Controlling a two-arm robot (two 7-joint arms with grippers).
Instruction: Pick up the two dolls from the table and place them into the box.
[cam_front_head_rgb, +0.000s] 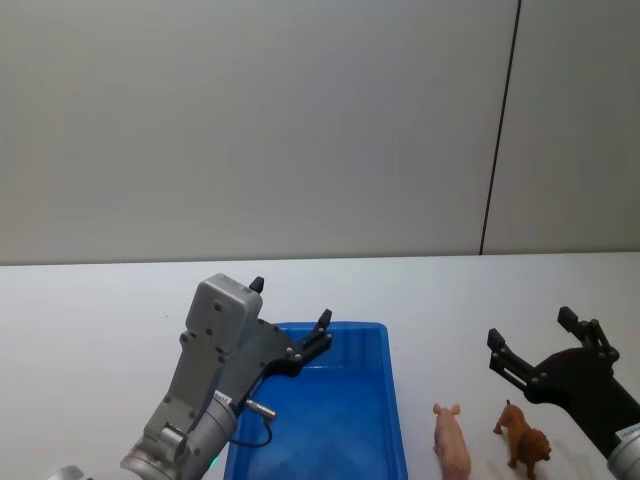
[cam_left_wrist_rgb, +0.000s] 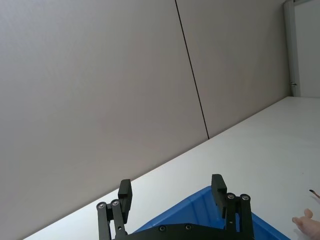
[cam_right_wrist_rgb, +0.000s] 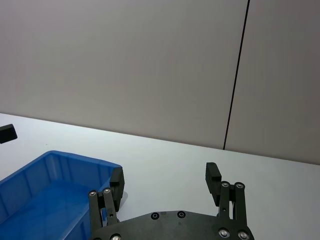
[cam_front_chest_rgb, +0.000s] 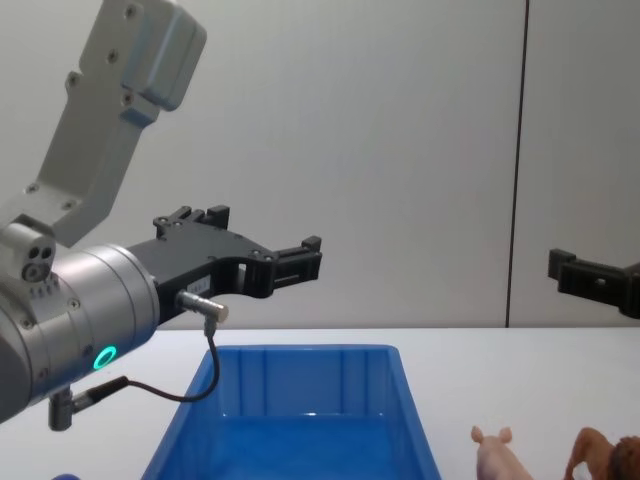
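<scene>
**Two dolls stand on the table beside the blue box, both grippers empty**

The pig (cam_front_head_rgb: 452, 440) is pale pink and smooth, with two small ears, and its head is turned to the far side of the table (cam_front_head_rgb: 100, 310). The brown animal (cam_front_head_rgb: 524, 440) has four legs and a darker mane at the end that is nearer to the robot. The two stand upright, close to each other but apart, with the pig between the brown animal and the box (cam_front_head_rgb: 340, 425). The pig is just beside the right wall of the box. The box is a bright blue rectangular bin with a rim, much bigger than the dolls, and there is nothing inside it.

By count there are two dolls, one box and two grippers.

The left gripper (cam_front_head_rgb: 291, 301) hangs in the air over the far left part of the box, its jaws spread wide and holding nothing. The right gripper (cam_front_head_rgb: 531, 327) is raised above the table just beyond the two dolls, also with jaws spread apart and empty.

The table is flat, plain and white, and it is much wider than the box. Behind it stands a plain grey wall (cam_front_head_rgb: 250, 120) with one thin dark vertical seam (cam_front_head_rgb: 500, 130) on the right part.
</scene>
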